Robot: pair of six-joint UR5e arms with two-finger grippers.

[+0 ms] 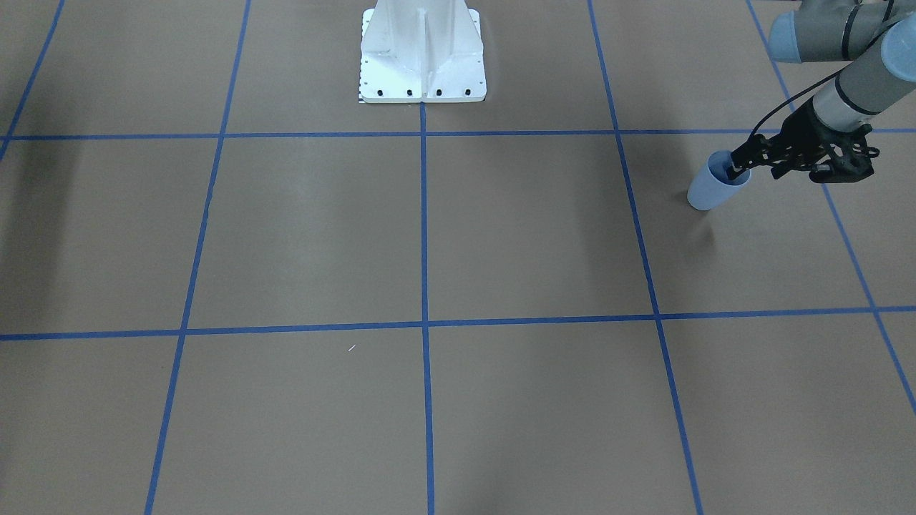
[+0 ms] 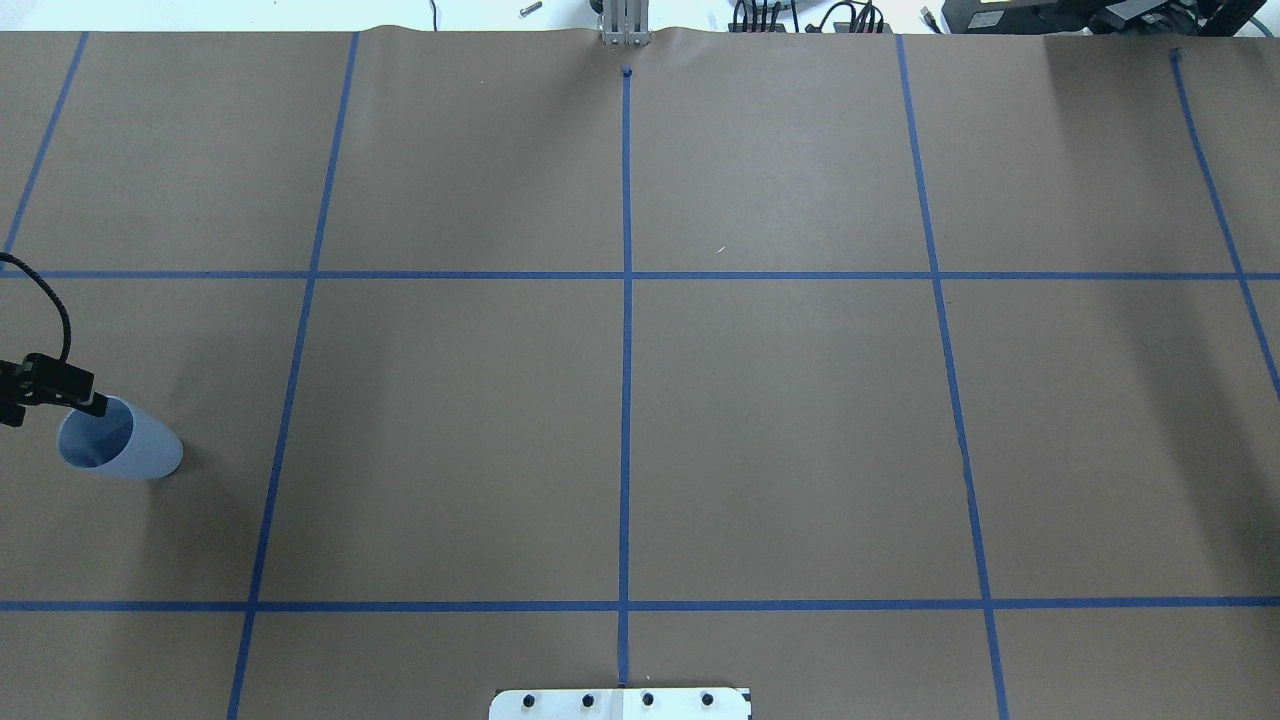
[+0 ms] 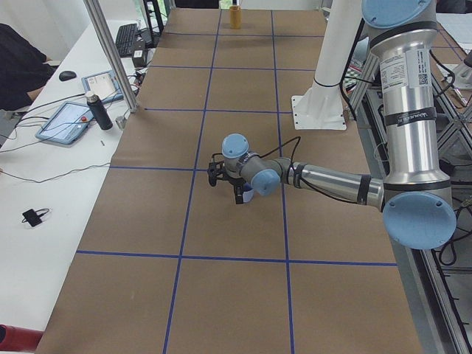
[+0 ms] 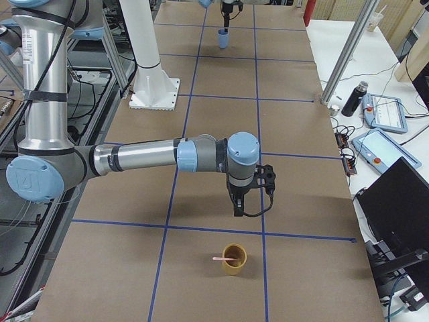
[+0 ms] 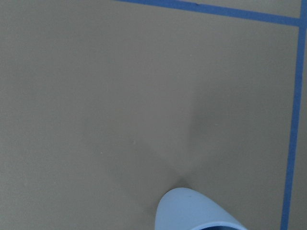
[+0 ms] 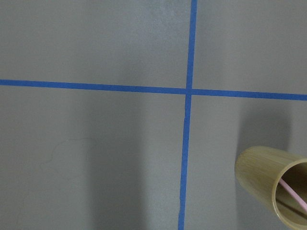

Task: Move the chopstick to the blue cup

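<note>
Chopstick, one, in one bamboo cup; one blue cup well apart.

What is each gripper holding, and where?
The left gripper holds nothing; it is open at the blue cup's rim, one finger inside. The right gripper: nothing; the chopstick sits in the tan cup.

Bench: covered in matt brown paper, smooth, with a slight ripple at the far edge.
Grid lines: blue tape, faint sheen.
Blue cup: smooth, matt, looks like plastic.
Tan cup: fine straight grain, looks like bamboo, satin finish.
Chopstick: pale pink, smooth.
Base: white painted metal, glossy.
Left arm tube: silver metal, satin finish.
Joint cap: smooth light-blue plastic.
Left claw: matt black, looks like plastic.
</note>
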